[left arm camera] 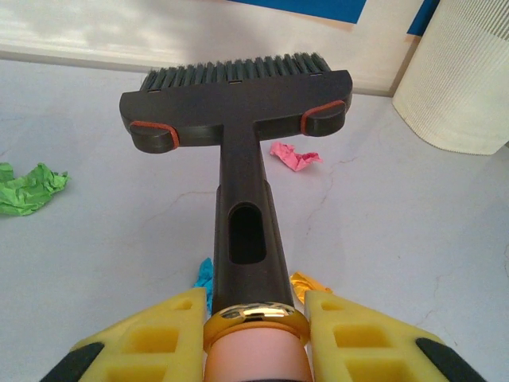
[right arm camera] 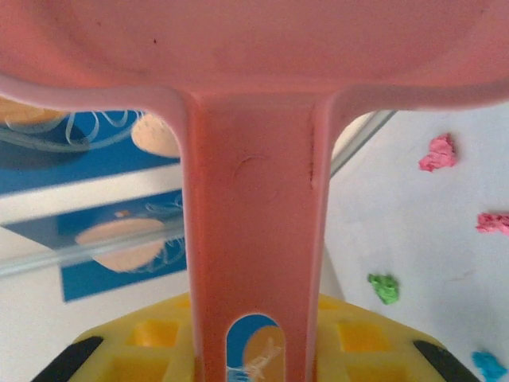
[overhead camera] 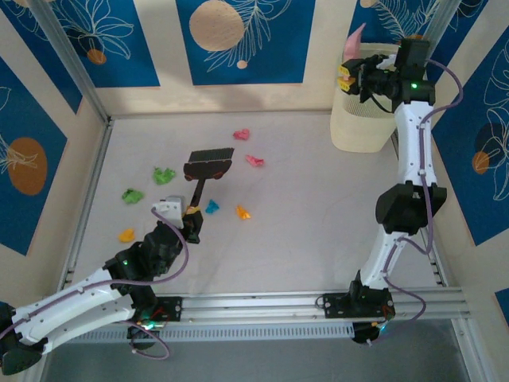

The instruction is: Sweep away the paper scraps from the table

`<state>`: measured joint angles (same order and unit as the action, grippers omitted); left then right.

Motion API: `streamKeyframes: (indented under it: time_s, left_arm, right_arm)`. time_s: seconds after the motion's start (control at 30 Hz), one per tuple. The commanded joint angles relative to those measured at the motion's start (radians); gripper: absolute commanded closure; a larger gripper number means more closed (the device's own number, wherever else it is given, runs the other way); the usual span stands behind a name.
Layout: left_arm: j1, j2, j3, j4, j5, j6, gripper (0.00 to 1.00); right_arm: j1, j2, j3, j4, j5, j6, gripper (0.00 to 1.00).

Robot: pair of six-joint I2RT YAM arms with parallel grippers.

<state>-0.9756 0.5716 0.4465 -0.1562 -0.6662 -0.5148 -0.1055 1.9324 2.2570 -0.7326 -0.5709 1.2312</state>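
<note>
Your paper scraps (overhead camera: 165, 175) lie loose on the left half of the table (overhead camera: 318, 239). Two pink scraps (overhead camera: 241, 134) sit toward the far wall, and two green ones (overhead camera: 132, 195) are further left. An orange one (overhead camera: 126, 235) lies by the left rail. A cyan bit (overhead camera: 212, 207) and a second orange bit (overhead camera: 242, 212) lie side by side near the middle.

The brush (overhead camera: 209, 163) is held above them with its dark head pointing at the far wall. One pink scrap (left arm camera: 294, 155) is just beyond the head's right end. The cyan and orange bits flank its handle.

Your left gripper (left arm camera: 254, 334) is clenched on the end of the brush handle, with a yellow finger on either side.

Your right gripper (right arm camera: 254, 350) is clamped on the handle of the pink dustpan (right arm camera: 254, 199). It holds the dustpan raised at the pale ribbed waste bin (overhead camera: 364, 119) in the far right corner, well apart from the scraps.
</note>
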Motion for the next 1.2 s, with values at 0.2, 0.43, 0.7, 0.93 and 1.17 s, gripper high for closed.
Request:
streamKeyframes:
  time_s: [0.2,0.43,0.7,0.93,1.17]
  left_arm:
    - [0.006,-0.018,-0.012,0.059,-0.031,0.003,1.0]
    - [0.006,-0.025,-0.027,0.066,-0.065,-0.001,1.0]
    - [0.006,-0.035,-0.046,0.076,-0.087,-0.01,1.0]
    - [0.006,-0.03,-0.047,0.075,-0.079,-0.015,1.0]
    - [0.006,-0.023,-0.046,0.078,-0.066,-0.021,1.0]
  right_arm:
    - [0.301,-0.384,-0.326,-0.182,0.36,-0.526,0.93]
    - [0.522,-0.69,-0.814,-0.165,0.666,-0.66,0.94]
    - [0.622,-0.719,-1.077,-0.283,0.849,-0.642,0.94]
    - [0.661,-0.602,-1.096,-0.275,0.907,-0.615,0.92]
    - [0.679,-0.374,-0.995,-0.292,0.946,-0.634,0.91]
